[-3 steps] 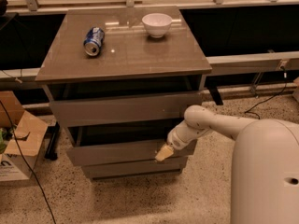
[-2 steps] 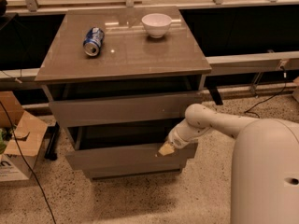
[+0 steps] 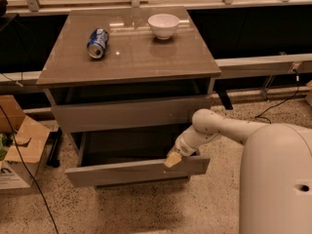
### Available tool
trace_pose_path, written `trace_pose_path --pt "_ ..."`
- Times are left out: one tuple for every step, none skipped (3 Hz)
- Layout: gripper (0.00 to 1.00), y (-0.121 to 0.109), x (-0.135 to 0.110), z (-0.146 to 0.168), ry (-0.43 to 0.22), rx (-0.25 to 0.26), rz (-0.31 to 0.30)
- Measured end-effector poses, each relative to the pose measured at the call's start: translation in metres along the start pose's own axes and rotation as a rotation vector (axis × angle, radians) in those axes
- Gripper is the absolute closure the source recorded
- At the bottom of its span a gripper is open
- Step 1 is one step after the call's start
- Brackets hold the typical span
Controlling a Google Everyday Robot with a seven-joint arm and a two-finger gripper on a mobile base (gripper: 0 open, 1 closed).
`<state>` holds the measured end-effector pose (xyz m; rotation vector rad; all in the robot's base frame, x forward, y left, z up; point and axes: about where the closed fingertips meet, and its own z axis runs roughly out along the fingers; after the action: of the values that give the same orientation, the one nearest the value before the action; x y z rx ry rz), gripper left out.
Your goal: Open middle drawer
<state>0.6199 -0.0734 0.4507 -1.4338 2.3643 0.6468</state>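
Note:
The taupe-grey cabinet (image 3: 129,57) stands in the middle of the camera view. Its middle drawer (image 3: 136,172) is pulled well out, and its dark inside shows behind the flat grey front. The taller top drawer front (image 3: 129,113) above it stands slightly out from the cabinet. The lowest drawer is almost hidden under the middle one. My gripper (image 3: 171,160) sits at the top edge of the middle drawer front, right of centre, with its yellowish tip against the edge. My white arm (image 3: 219,128) reaches to it from the right.
A blue can (image 3: 98,36) lies on its side and a white bowl (image 3: 163,25) stands on the cabinet top. An open cardboard box (image 3: 19,145) and cables lie on the floor at left. My white body (image 3: 275,184) fills the lower right.
The middle drawer has slid further out towards the camera, and my gripper has stayed nearly in place. The can and bowl have not moved.

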Motion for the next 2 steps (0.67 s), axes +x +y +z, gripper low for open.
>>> trace_pose_path --pt "0.15 0.0000 0.0000 0.0001 0.000 0.000 0.000" --pt "0.00 0.0013 0.0006 0.0042 0.031 -0.006 -0.019"
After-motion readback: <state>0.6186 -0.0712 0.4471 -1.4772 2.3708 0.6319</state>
